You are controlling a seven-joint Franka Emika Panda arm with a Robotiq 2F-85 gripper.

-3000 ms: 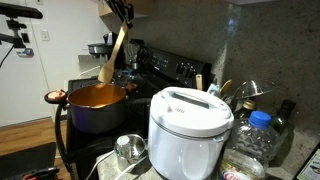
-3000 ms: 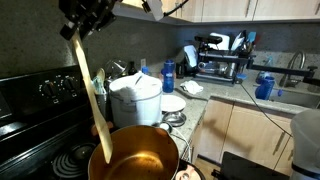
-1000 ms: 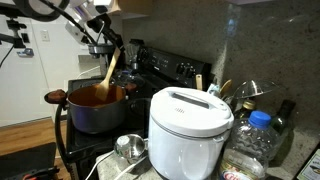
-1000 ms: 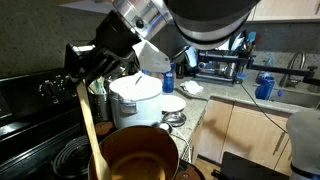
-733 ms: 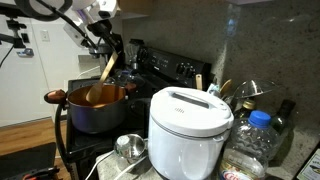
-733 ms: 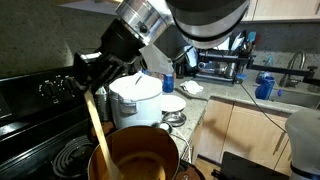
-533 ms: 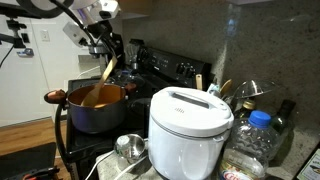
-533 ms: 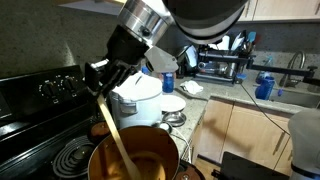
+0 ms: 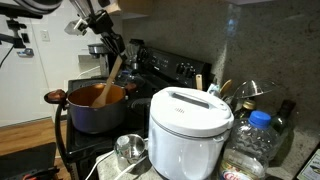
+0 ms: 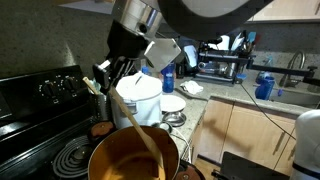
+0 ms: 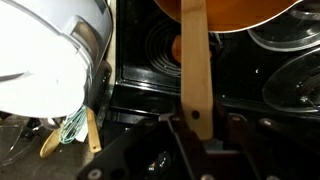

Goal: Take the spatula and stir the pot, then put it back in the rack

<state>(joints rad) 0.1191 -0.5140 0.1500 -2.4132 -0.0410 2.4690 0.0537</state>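
In the wrist view the claw is clamped on the top end of the spatula. The handle runs straight away from it toward the pot. In an exterior view the spatula slants down from the claw into the pot, with its blade low inside the orange bowl (nothing else can be made out in there). In an exterior view the claw hangs above the far rim of the pot, which sits on the stove, and the spatula leans into it. Just beside the pot, a white rice cooker stands on the counter with its lid down. A steel cup stands just in front of the cooker; its contents cannot be told. Beyond the cooker is a clear bottle with a blue cap.
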